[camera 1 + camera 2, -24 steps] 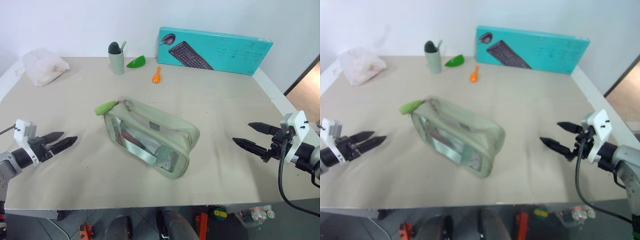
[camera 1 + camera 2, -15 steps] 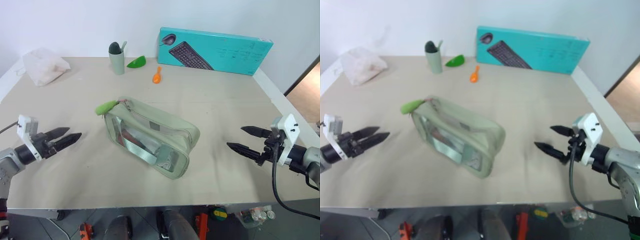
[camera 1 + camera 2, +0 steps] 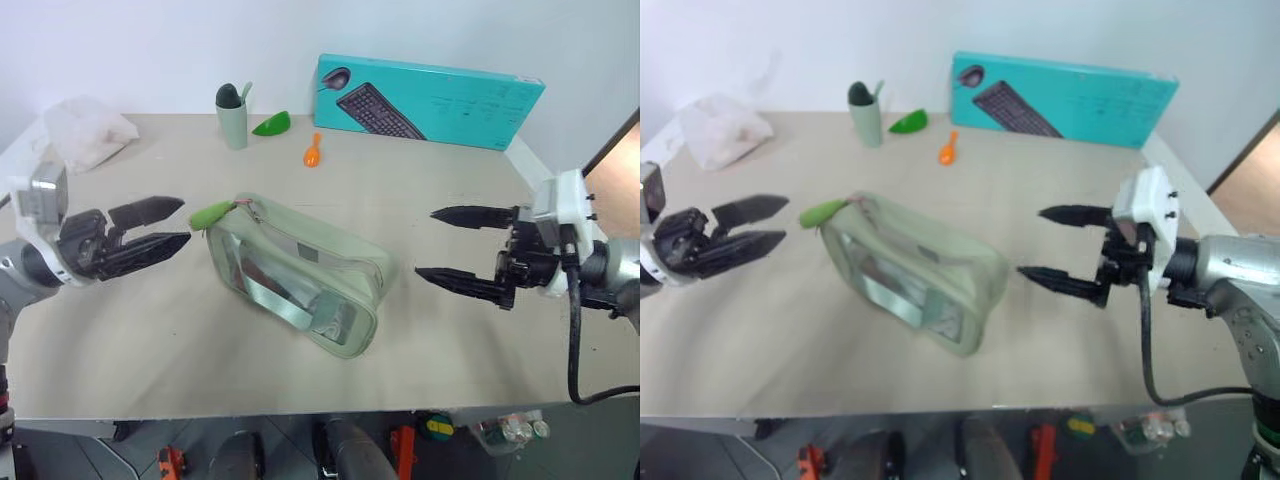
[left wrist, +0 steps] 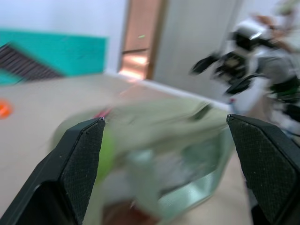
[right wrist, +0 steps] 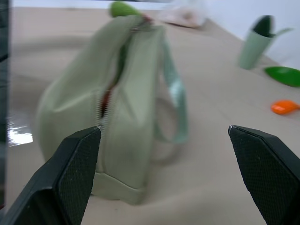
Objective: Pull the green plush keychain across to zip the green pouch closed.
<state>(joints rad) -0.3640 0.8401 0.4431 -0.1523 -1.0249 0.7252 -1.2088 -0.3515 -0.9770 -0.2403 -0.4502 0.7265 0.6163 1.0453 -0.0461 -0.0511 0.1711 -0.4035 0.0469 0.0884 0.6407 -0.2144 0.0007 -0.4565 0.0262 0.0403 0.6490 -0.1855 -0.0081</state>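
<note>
One table [image 3: 470,170], covered in a beige sheet, carried everything you had in front of you, with a white wall behind it and a strip of brown floor past its right edge. One teal keyboard box [image 3: 430,100] leaned at the back against that wall. One green pouch [image 3: 300,275] lay near the middle of the table, slanting from back left to front right, its clear window toward you and its zipper partly open along the top, as the right wrist view showed. One crumpled white bag [image 3: 88,130] sat at the far left corner. You had two grippers up. Your left gripper [image 3: 165,225] hung just left of the pouch with its two black fingers spread and nothing between them. Your right gripper [image 3: 450,245] hung just right of the pouch, fingers wide apart and likewise empty. One grey-green cup [image 3: 233,125] stood at the back with a dark thing in it. One green plush keychain [image 3: 212,214] stuck out from the pouch's back left end, just beside your left fingertips but apart from them. One glossy green leaf-shaped piece [image 3: 272,124] lay beside the cup, and one small orange piece [image 3: 313,152] lay near it.
</note>
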